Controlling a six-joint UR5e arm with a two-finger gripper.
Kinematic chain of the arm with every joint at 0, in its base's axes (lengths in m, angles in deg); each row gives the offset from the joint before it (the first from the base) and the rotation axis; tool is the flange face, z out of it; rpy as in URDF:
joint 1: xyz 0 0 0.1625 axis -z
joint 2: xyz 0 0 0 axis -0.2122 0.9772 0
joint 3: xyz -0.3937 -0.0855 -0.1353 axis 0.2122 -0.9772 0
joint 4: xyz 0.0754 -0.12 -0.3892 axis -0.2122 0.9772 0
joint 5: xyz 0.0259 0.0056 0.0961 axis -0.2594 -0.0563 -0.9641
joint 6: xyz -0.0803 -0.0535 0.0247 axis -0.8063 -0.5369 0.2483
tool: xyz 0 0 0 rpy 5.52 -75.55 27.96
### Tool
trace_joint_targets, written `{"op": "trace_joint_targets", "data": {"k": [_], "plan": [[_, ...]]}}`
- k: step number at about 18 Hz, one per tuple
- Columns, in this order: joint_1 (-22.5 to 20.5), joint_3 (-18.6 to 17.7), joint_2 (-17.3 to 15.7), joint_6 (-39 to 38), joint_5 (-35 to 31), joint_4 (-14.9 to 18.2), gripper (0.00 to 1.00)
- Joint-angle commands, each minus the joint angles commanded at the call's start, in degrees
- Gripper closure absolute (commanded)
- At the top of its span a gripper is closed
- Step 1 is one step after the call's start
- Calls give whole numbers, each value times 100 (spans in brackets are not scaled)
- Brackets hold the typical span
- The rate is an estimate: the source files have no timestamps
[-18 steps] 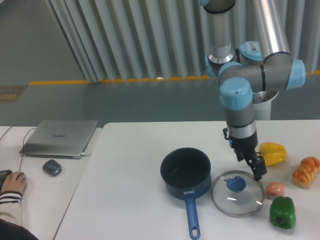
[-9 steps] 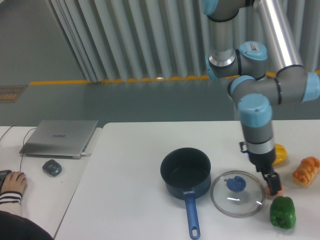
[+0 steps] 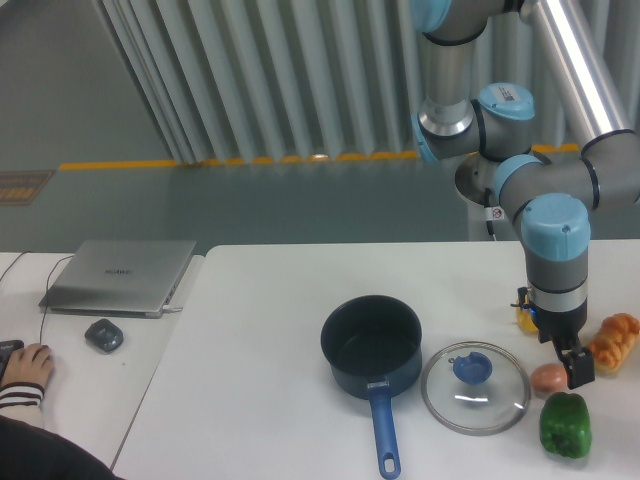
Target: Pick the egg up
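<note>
The egg (image 3: 548, 379) is a small pinkish-tan oval lying on the white table, just right of the glass lid and above the green pepper (image 3: 565, 425). My gripper (image 3: 578, 369) hangs low beside the egg's right side, between it and the bread-like item (image 3: 614, 342). Its dark fingers overlap into one block from this angle, so I cannot tell whether they are open or shut. Nothing shows between them, and the egg rests on the table.
A dark blue pot (image 3: 372, 341) with its handle toward the front stands mid-table, and a glass lid (image 3: 474, 388) with a blue knob lies to its right. The yellow pepper (image 3: 523, 319) is mostly hidden behind the arm. A laptop (image 3: 120, 275), a mouse (image 3: 104, 335) and a person's hand (image 3: 25, 365) are at the left.
The arm has swung right: the gripper went from over the lid's right rim, across the egg, to the egg's right side. The egg has not moved.
</note>
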Motion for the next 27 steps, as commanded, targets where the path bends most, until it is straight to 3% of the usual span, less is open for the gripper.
{"op": "trace_joint_targets", "data": {"k": [14, 17, 27], "plan": [[61, 158, 219, -193, 0, -26, 0], [114, 158, 237, -316, 0, -70, 8], [211, 193, 316, -361, -35, -97, 11]]}}
